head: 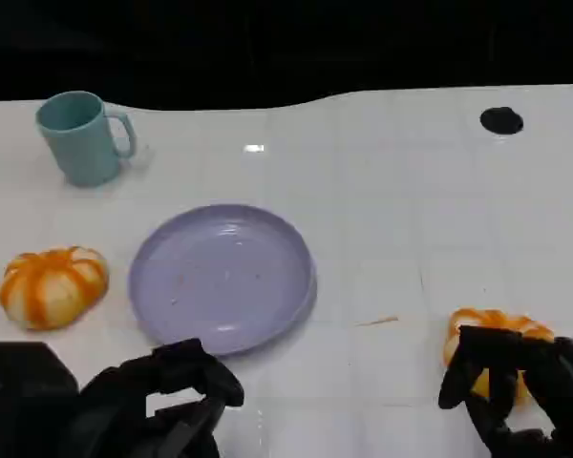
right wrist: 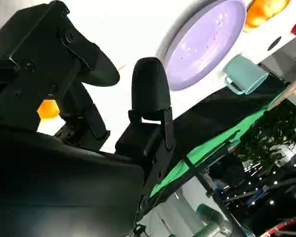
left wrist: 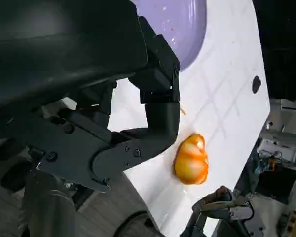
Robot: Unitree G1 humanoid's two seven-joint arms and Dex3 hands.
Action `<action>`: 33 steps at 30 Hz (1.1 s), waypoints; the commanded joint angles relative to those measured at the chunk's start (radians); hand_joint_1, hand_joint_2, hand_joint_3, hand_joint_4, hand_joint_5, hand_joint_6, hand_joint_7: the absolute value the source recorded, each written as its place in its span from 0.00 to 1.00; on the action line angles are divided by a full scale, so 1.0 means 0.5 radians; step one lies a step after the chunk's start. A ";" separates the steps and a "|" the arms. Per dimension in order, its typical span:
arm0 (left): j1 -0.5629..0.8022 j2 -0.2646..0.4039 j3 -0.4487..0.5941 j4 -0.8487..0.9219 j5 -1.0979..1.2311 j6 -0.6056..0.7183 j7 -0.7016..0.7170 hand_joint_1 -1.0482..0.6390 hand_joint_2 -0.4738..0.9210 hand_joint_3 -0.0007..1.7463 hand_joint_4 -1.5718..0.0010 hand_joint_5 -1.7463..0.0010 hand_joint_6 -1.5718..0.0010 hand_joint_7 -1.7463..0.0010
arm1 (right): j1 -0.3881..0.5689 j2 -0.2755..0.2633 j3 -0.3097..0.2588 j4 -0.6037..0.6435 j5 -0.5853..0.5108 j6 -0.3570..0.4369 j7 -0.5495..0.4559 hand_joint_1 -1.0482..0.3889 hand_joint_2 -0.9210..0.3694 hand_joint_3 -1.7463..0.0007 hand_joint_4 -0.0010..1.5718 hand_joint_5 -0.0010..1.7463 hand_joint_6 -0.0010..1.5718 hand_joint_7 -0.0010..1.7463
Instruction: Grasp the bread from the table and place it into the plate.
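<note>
I see the purple plate (head: 222, 277) bare. My right hand (head: 516, 386) has its fingers (head: 477, 367) curled in the air short of the near bread (head: 497, 329); my left hand (head: 162, 405) holds nothing, fingers nearly shut.

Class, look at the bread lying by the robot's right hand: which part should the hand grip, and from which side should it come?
Probably across the rounded sides of the bread, from above. It is a low dome resting flat on the table, with no handle. The right hand is already at its near side.
</note>
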 commanded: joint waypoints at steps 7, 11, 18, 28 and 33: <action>-0.008 0.015 0.022 0.002 -0.007 0.004 -0.005 0.42 0.90 0.45 0.57 0.00 0.62 0.16 | -0.003 -0.019 -0.006 -0.017 0.002 0.021 0.015 0.73 0.55 0.17 0.60 1.00 0.57 0.77; -0.007 0.016 0.018 -0.011 0.000 0.012 0.004 0.42 0.90 0.45 0.57 0.00 0.62 0.16 | -0.005 -0.021 -0.007 -0.012 0.007 0.016 0.014 0.72 0.55 0.18 0.60 1.00 0.57 0.77; -0.010 0.011 0.019 -0.014 -0.007 0.016 0.004 0.42 0.90 0.45 0.57 0.00 0.62 0.16 | -0.004 -0.020 -0.007 -0.012 0.002 0.026 0.013 0.72 0.56 0.16 0.60 0.99 0.56 0.77; -0.017 0.012 0.022 -0.021 -0.004 0.030 0.003 0.42 0.91 0.45 0.57 0.00 0.63 0.16 | -0.015 -0.028 -0.016 -0.011 0.006 0.022 0.016 0.73 0.56 0.15 0.60 1.00 0.57 0.75; -0.015 0.014 0.021 -0.025 0.000 0.030 0.005 0.43 0.91 0.45 0.57 0.00 0.63 0.15 | -0.014 -0.030 -0.027 -0.054 0.016 0.064 0.046 0.74 0.56 0.15 0.58 1.00 0.56 0.73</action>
